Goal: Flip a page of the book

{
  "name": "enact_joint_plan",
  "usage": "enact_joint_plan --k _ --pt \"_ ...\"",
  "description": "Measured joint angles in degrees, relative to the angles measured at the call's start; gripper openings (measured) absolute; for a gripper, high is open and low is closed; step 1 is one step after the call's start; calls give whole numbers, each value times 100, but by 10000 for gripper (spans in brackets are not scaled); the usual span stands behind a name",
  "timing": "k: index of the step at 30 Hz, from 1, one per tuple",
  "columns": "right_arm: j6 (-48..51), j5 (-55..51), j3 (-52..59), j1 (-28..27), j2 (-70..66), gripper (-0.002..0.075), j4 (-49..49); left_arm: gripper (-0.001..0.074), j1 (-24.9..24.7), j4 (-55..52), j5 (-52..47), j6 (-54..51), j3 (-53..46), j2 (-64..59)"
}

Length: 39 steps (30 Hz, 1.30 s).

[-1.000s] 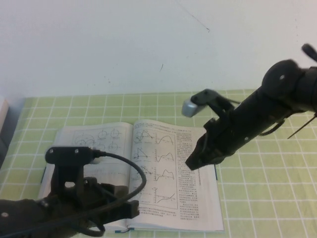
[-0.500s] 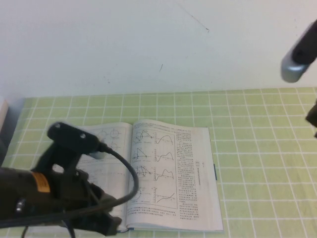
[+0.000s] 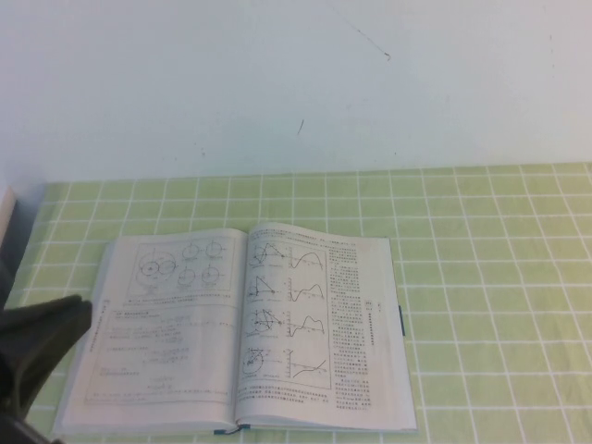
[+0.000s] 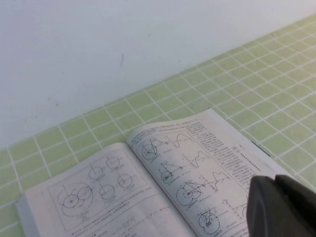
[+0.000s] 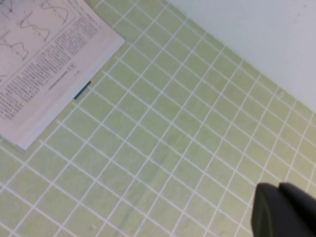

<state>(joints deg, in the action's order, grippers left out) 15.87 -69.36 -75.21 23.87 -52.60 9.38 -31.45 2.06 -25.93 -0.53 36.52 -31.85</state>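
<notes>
The book (image 3: 277, 324) lies open and flat on the green checked cloth. It also shows in the left wrist view (image 4: 163, 187), and its corner shows in the right wrist view (image 5: 44, 74). The page (image 3: 166, 324) lies flat on the left half with its circle diagrams facing up. The right half shows graphs and dense text. My left gripper (image 4: 281, 207) is shut and empty, raised beside the book's left page. Only a dark part of the left arm (image 3: 37, 342) shows in the high view. My right gripper (image 5: 284, 210) is shut and empty above bare cloth, away from the book's right side.
The green checked cloth (image 3: 490, 296) covers the table up to a white wall (image 3: 296, 83) at the back. A pale object (image 3: 5, 217) sits at the far left edge.
Both arms have pulled back from over the book. The right arm has left the high view to the right, and the left arm has withdrawn to the lower left corner. The book lies uncovered.
</notes>
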Motion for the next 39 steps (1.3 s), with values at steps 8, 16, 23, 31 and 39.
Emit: enact_joint_plan --k 8,16,23,31,39 --pt "-141 681 1992 0 1603 -1 8 -2 0 -70 273 0 -908 1253" --pt "-733 2369 4457 0 3367 -1 -2 -2 0 -100 327 0 -1415 1503" --pt "-923 2850 5206 0 3999 -1 -13 -2 0 -115 552 0 -1451 1503" --pt "-933 2632 5226 0 4019 -2 -69 -2 0 -121 552 0 -1451 1503" --pt "-933 2569 5226 0 4019 -2 -91 -2 0 -121 552 0 -1451 1503"
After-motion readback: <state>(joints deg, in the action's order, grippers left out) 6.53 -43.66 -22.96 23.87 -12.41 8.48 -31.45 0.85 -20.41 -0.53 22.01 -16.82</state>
